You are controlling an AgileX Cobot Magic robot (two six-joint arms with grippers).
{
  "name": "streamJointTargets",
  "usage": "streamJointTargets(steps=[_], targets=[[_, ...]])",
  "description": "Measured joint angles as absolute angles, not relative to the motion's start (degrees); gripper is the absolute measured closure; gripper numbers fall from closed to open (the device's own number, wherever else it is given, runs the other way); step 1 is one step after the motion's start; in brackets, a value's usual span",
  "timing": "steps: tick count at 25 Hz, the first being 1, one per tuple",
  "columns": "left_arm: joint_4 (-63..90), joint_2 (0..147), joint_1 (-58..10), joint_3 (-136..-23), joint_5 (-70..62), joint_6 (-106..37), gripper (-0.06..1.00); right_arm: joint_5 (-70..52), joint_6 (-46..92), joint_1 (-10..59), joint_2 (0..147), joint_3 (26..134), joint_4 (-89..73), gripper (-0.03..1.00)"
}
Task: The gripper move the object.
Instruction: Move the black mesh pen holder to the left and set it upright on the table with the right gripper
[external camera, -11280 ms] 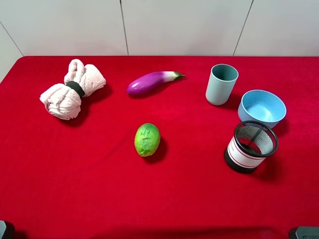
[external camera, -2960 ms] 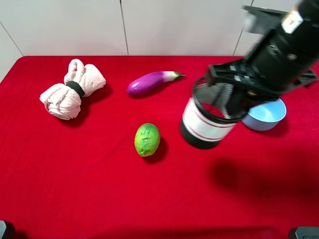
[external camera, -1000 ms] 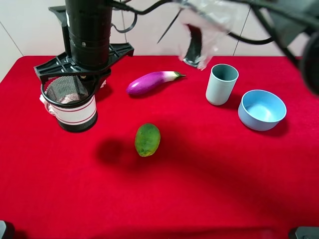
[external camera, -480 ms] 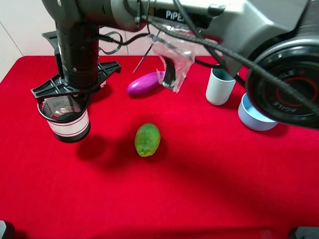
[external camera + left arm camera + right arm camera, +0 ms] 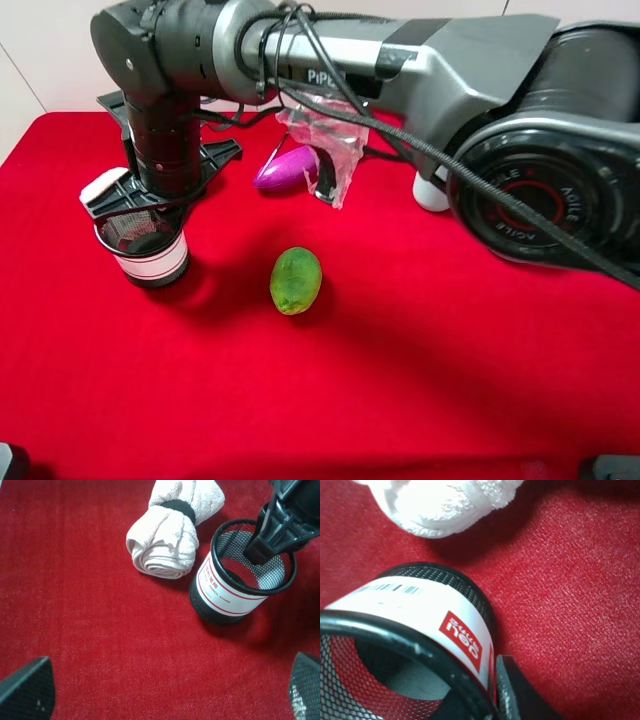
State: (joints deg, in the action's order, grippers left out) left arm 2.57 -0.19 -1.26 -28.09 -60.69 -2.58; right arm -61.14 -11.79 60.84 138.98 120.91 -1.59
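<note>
Exterior, mesh cup (image 5: 152,256): upright on the red bench (image 5: 420,400), left side, directly under the right gripper (image 5: 150,208).
Exterior, count: two cups, one green fruit (image 5: 296,280), one eggplant (image 5: 285,168), one towel roll (image 5: 100,186), mostly hidden.
Left wrist, jaws: right gripper's jaws straddle the cup's rim, one finger inside the mesh.
Left wrist, left gripper (image 5: 165,690): jaws spread wide, apart from the cup; towel just beside the cup.
Right wrist, finger (image 5: 515,696): pressed against the cup's outer wall; jaws clenched on it.
</note>
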Motion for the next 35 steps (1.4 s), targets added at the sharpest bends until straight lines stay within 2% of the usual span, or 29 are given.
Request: streamJointTargets(steps=[20,23,29,31,35], targets=[[2.57,-0.19,-1.26,-28.09,-60.69,-2.58,0.03,-60.35,-10.45,60.84,141.08,120.91,-0.34,0.94],[2.57,-0.19,-1.26,-28.09,-60.69,-2.58,0.03,-60.14,-10.45,60.84,141.08,120.99,-0.34,0.84],[2.57,-0.19,-1.26,-28.09,-60.69,-2.58,0.03,-60.14,-10.45,60.84,141.08,121.10,-0.34,0.52],[2.57,-0.19,-1.26,-28.09,-60.69,-2.58,0.03,-60.14,-10.45,60.84,141.08,121.10,-0.34,0.47],[2.57,-0.19,-1.26,-28.09,-60.69,-2.58,0.03,-61.20,-10.45,60.84,141.20,121.91,-0.34,0.44]])
